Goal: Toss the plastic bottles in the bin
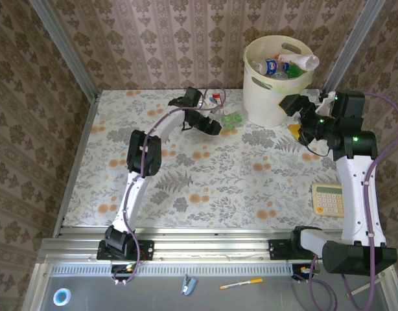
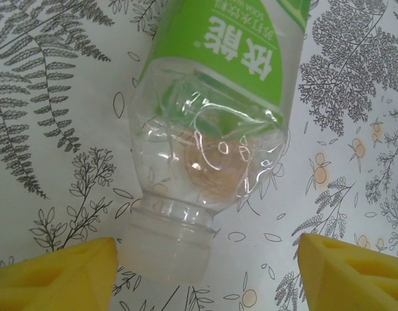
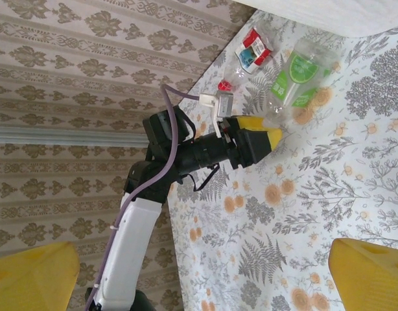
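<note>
A clear plastic bottle with a green label point(image 2: 215, 110) lies on the flowered table, its pale cap point(image 2: 166, 249) towards me. My left gripper point(image 2: 209, 275) is open around the cap: the left finger is close beside it and the right finger stands well clear. From above, the left gripper point(image 1: 215, 124) is at this bottle point(image 1: 233, 120), and a red-labelled bottle point(image 1: 217, 98) lies just behind. The cream bin point(image 1: 277, 87) at the back holds several bottles. My right gripper point(image 1: 295, 123) hangs open and empty high above the table, to the right of the bin. The right wrist view shows the green bottle point(image 3: 296, 78) and the red one point(image 3: 251, 52).
A pale yellow calculator point(image 1: 328, 197) lies at the table's right edge beside the right arm. Patterned walls close the table at the back and sides. In the right wrist view the left arm point(image 3: 186, 155) stretches across the table towards the bottles.
</note>
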Available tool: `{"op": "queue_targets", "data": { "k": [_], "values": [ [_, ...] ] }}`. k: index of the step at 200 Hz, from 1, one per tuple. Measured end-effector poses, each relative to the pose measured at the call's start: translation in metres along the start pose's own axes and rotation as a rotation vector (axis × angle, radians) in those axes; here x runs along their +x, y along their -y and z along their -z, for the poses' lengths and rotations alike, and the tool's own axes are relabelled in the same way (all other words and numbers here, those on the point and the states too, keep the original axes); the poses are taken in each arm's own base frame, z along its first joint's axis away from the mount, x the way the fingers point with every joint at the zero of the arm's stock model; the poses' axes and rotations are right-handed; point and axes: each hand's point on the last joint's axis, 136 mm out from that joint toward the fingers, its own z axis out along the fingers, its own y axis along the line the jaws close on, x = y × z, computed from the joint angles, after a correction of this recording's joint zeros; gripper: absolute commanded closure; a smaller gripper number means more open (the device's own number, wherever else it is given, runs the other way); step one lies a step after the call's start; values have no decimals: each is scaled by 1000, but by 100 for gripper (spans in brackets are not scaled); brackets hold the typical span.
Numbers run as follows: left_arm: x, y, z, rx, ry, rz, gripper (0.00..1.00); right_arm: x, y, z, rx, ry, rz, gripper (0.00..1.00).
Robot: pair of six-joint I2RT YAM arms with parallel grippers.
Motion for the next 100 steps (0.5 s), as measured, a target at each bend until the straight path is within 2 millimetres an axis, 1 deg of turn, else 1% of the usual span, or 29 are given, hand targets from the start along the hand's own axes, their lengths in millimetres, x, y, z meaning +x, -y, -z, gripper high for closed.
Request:
{"op": "queue_targets", "data": {
  "k": [27,85,100],
  "values": [
    [0,-1,-1,0,0,-2,50,2,2,0,8,-7,-8,0],
    [0,1,-1,14,1,-9,73,7,9,-2,16,-18,-17,0],
    [1,2,-1,18,1,-8,76,9,12,-3,20,-23,-22,0]
  ]
}}
